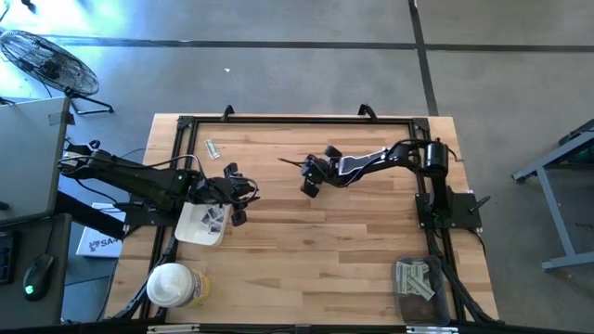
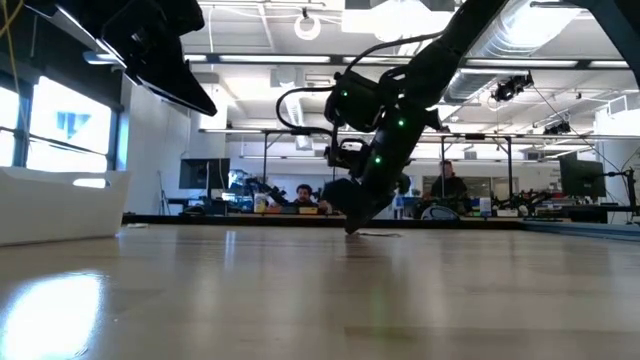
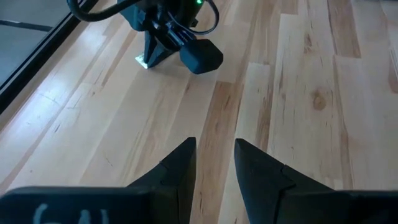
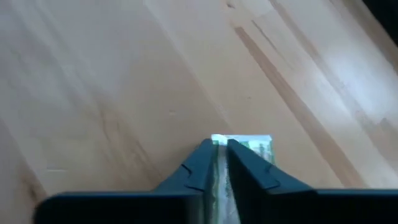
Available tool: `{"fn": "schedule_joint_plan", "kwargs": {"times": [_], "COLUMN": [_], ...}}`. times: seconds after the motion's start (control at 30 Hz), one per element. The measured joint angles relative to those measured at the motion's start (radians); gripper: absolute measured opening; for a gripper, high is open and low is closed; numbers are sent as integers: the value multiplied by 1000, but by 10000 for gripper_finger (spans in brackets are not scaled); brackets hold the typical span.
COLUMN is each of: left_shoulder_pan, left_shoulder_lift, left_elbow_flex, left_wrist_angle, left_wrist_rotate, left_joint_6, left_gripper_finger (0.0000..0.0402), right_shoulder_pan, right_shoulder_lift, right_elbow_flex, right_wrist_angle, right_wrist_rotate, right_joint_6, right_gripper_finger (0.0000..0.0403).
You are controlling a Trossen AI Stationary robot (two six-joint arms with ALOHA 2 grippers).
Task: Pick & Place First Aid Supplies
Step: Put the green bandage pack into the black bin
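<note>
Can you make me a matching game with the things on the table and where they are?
Things:
1. green strip
2. white tray
3. round tub
4. left gripper

Places or states:
A. near the table's left edge, small packets inside
B. pinched between the right gripper's fingers
C. at the table's front left corner
D. over bare wood, fingers apart, holding nothing

Pairs: 1-B, 2-A, 3-C, 4-D

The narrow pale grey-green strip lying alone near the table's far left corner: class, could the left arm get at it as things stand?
Probably yes. The narrow pale grey-green strip lies on bare wood with nothing over it, and the left gripper, empty with fingers apart, hovers nearby beside the white rectangular tray. The right gripper works elsewhere at mid-table.
</note>
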Motion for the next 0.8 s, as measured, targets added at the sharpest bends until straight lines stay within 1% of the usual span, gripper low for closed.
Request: {"fn": "schedule_joint_plan", "kwargs": {"times": [0.07, 0.1, 0.27, 0.43, 0.53, 0.73, 0.8], "left_shoulder_pan": [0, 0, 0, 0, 0, 0, 0], "left_shoulder_lift": [0, 0, 0, 0, 0, 0, 0], "left_elbow_flex": [0, 0, 0, 0, 0, 0, 0], "left_wrist_angle": [0, 0, -2, -9, -13, -15, -14], "left_wrist_rotate": [0, 0, 0, 0, 0, 0, 0], "left_joint_6": [0, 0, 0, 0, 0, -5, -5], "left_gripper_finger": [108, 107, 108, 107, 108, 107, 107], "right_shoulder_pan": [-1, -1, 17, 62, 100, 200, 236], "right_shoulder_lift": [0, 0, -38, -134, -185, -306, -341], "right_elbow_flex": [0, 0, -6, -4, -5, -4, -4], "right_wrist_angle": [5, 10, -7, -42, -98, -241, -287], "right_wrist_rotate": [-27, -41, -84, -141, -155, -164, -142], "right_joint_6": [10, 12, 32, 69, 79, 185, 194], "right_gripper_finger": [12, 6, 5, 3, 1, 1, 1]}}
